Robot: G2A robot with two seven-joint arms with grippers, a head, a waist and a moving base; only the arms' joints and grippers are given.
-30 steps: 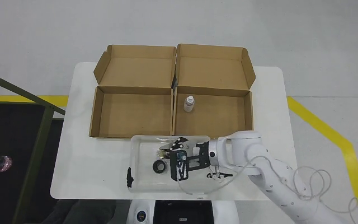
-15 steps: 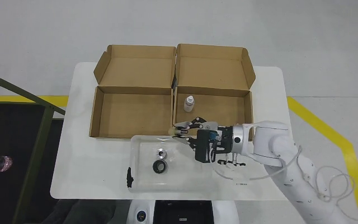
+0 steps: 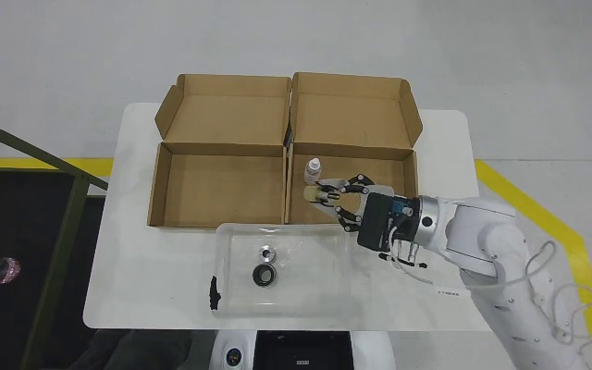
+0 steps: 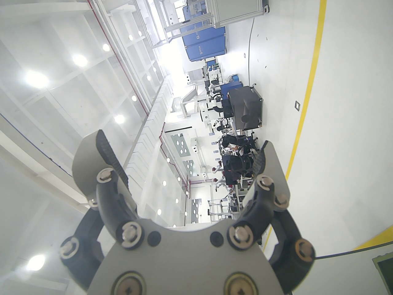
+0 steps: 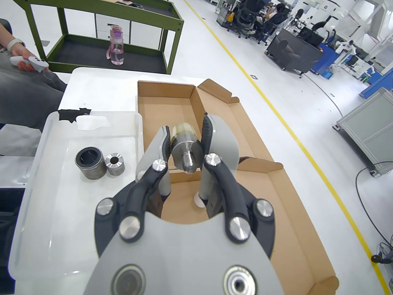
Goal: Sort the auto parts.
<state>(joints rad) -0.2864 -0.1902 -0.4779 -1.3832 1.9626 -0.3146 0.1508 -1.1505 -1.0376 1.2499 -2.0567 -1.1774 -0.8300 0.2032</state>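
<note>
In the past second my right arm has lifted its catch out of the clear tray (image 3: pixel 222 277) (image 5: pixel 30 185) and swung it toward the desk's (image 3: pixel 129 259) far edge. The right gripper (image 3: pixel 324 194) (image 5: pixel 185 130) hangs over the near-left corner of the right-hand cardboard box (image 3: pixel 379 194) (image 5: pixel 294 231). Its fingers are clamped on a threaded metal part (image 3: pixel 313 194) (image 5: pixel 183 145), a steel cylinder with a pale yellowish end. The part is held above the box floor, with its stud pointing back at the wrist.

A small white bottle (image 3: pixel 314 170) stands in that box, near the held part on its far side. The left-hand cardboard box (image 3: pixel 222 190) sits against it, side by side.

In the tray at the desk's near edge, a dark ring bearing (image 3: pixel 265 275) (image 5: pixel 91 159) and a small silver bushing (image 3: pixel 269 252) (image 5: pixel 114 164) stand just beside each other.

My left gripper (image 4: pixel 184 148) has its fingers spread apart and is aimed roughly level across the hall.
</note>
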